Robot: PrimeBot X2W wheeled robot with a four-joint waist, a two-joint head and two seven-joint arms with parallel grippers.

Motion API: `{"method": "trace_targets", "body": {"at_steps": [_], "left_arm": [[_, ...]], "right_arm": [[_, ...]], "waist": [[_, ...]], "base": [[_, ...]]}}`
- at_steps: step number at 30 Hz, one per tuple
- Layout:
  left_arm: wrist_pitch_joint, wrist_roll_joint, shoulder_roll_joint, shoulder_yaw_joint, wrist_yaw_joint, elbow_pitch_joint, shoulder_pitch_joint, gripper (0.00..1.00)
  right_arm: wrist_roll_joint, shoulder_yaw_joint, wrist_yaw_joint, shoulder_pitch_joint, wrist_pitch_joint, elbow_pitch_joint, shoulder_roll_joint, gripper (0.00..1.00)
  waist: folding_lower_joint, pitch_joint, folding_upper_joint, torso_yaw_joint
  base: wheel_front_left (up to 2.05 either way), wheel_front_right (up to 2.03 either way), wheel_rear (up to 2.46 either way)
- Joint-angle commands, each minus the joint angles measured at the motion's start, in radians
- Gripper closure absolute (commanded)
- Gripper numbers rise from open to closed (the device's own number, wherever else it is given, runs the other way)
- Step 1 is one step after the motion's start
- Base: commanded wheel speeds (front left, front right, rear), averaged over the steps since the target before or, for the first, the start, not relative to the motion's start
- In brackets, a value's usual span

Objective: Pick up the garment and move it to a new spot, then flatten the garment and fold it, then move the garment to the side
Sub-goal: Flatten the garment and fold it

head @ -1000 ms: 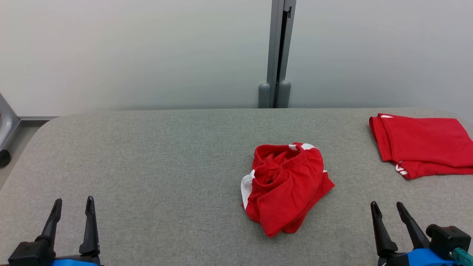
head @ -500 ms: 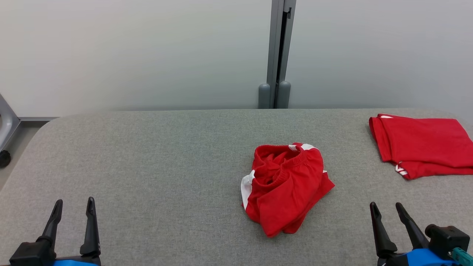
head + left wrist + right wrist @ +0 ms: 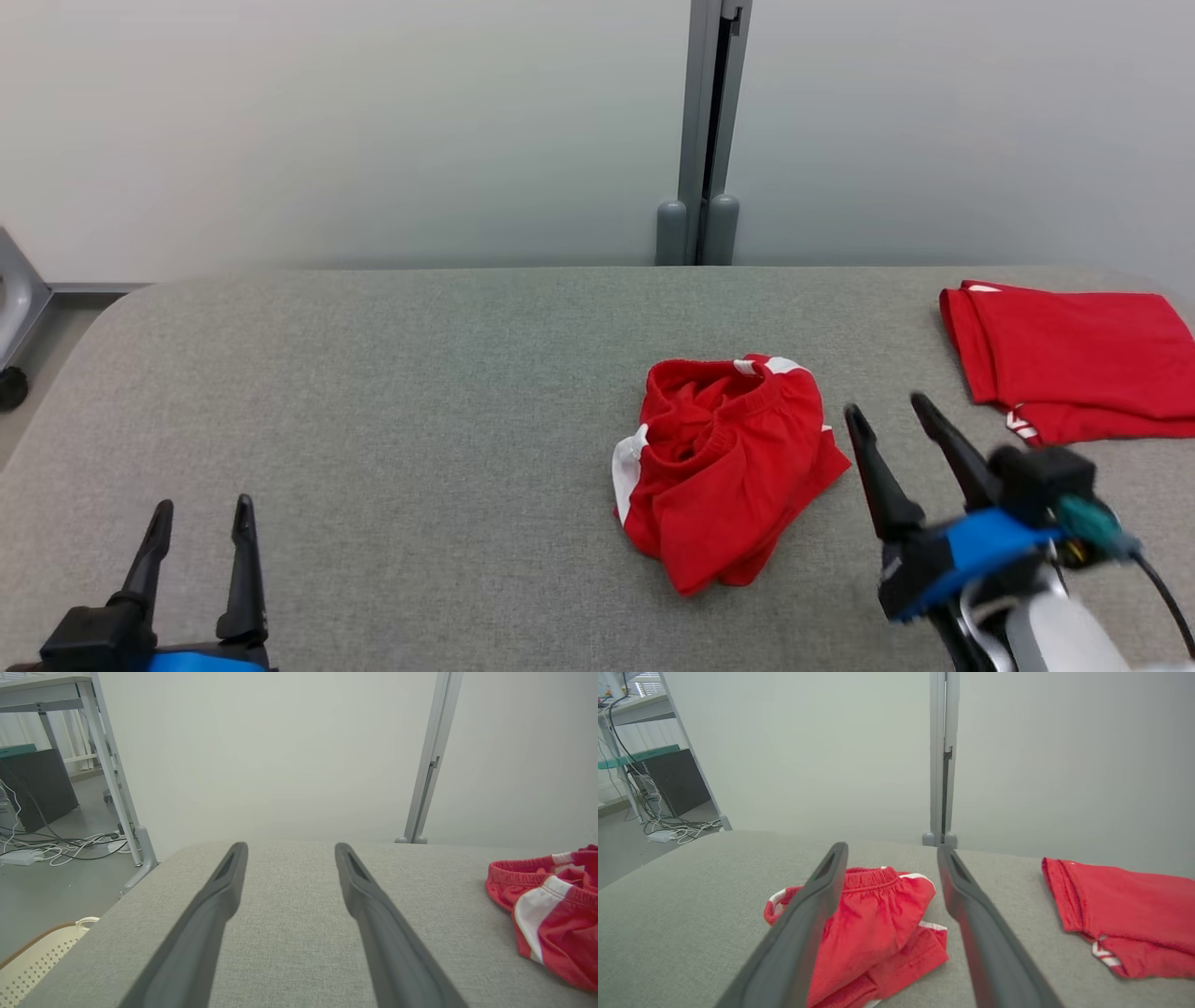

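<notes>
A crumpled red garment [image 3: 728, 471] with white side panels and an elastic waistband lies in a heap on the grey table [image 3: 392, 392], right of centre. It also appears at the right edge of the left wrist view [image 3: 551, 910] and between the fingers in the right wrist view [image 3: 873, 924]. My right gripper [image 3: 887, 411] hovers open just right of the heap, apart from it, nothing between its fingers. My left gripper [image 3: 203, 509] stands open at the lower left, far from the garment, over bare table [image 3: 289, 924].
A second red garment [image 3: 1074, 359], folded flat, lies at the table's far right [image 3: 1125, 910]. A grey upright post [image 3: 705, 140] stands behind the table against a pale wall. A shelf frame, cables and a white basket [image 3: 32, 952] are off the table's left end.
My right gripper has risen and moved forward and left, now beside the crumpled garment. The left gripper has hardly moved. The head view has shifted slightly.
</notes>
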Motion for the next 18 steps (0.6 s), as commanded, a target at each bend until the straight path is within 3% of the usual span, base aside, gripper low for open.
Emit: {"method": "trace_targets", "body": {"at_steps": [1, 10, 18], "left_arm": [[-0.002, 0.005, -0.005, -0.007, 0.001, 0.001, -0.027, 0.00], [-0.010, 0.016, -0.024, -0.042, -0.026, 0.029, -0.106, 0.00], [-0.020, 0.023, -0.049, -0.055, -0.036, 0.062, -0.148, 0.00]], "right_arm": [[-0.004, 0.034, 0.000, -0.078, 0.020, 0.034, -0.021, 0.00], [-0.002, 0.168, 0.000, -0.432, 0.101, 0.358, -0.072, 0.00], [0.022, 0.260, 0.000, -0.568, 0.144, 0.704, -0.078, 0.00]], "waist": [[-0.0001, 0.010, 0.0000, 0.011], [-0.0001, 0.080, 0.0000, 0.083], [-0.0001, 0.128, 0.0000, 0.123]], "base": [[0.00, 0.00, 0.00], [0.00, 0.00, 0.00], [0.00, 0.00, 0.00]]}}
